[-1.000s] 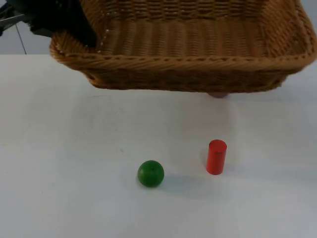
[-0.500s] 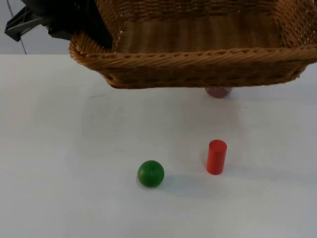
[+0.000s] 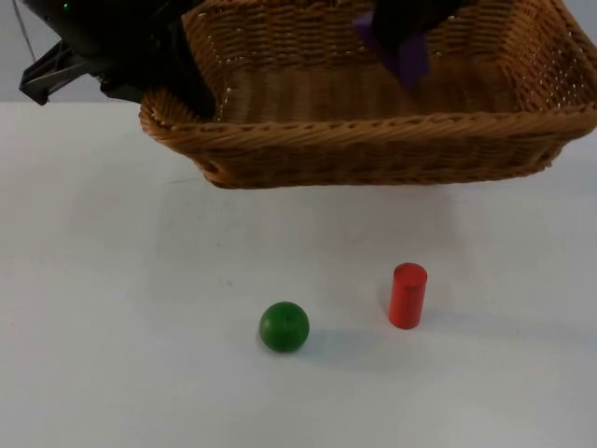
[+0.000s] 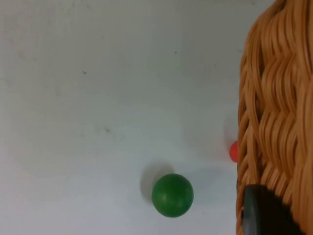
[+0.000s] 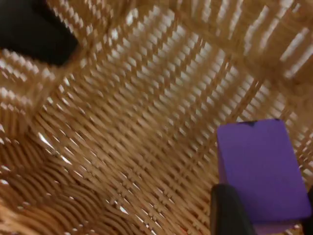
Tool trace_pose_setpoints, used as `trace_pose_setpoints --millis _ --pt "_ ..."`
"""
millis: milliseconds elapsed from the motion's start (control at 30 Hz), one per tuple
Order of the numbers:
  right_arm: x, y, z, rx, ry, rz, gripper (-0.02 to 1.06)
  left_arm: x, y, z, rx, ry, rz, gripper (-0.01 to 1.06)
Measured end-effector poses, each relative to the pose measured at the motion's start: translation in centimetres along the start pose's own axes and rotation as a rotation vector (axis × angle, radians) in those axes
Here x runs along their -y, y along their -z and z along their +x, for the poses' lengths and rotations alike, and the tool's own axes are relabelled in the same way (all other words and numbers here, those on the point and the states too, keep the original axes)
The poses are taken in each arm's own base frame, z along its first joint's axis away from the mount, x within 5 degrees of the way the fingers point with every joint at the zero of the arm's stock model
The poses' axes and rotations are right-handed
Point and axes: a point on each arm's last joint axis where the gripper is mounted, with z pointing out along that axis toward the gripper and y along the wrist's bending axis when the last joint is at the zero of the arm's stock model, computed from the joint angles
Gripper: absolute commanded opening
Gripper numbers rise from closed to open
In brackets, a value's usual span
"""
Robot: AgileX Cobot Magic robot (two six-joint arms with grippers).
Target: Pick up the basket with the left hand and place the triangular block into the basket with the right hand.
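Since half a second ago the right hand [image 3: 403, 42] has come in over the basket [image 3: 373, 140], bringing a purple block [image 3: 399, 51] that hangs above the wicker floor, and the pale object that peeked out under the basket's near wall no longer shows. The right wrist view has the purple block [image 5: 261, 171] pinched between two black fingertips [image 5: 227, 208], with the basket's woven floor [image 5: 122, 122] beneath it. The left hand [image 3: 173, 70] clamps the basket's left rim and holds it off the white counter [image 3: 140, 280]. From the left wrist, a black fingertip [image 4: 264, 213] presses the outer wicker wall [image 4: 274, 107]. On the counter, well apart from the basket, stand a green ball [image 3: 284, 327] and an upright red cylinder [image 3: 408, 295], near each other.
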Motion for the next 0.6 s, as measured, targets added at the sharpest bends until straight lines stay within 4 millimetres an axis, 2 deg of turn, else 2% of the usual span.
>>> trace_pose_setpoints --millis 167,367,600 --pt "0.6 -1.2 0.5 -0.024 -0.022 0.001 0.00 -0.1 0.0 0.0 0.000 -0.007 -0.008 0.00" --pt "1.8 -1.4 0.7 -0.039 -0.080 -0.004 0.00 -0.2 0.0 0.0 0.000 -0.015 -0.018 0.00" --pt "1.8 -1.9 1.1 -0.077 -0.080 -0.005 0.03 -0.2 0.0 0.0 0.000 -0.015 -0.018 0.00"
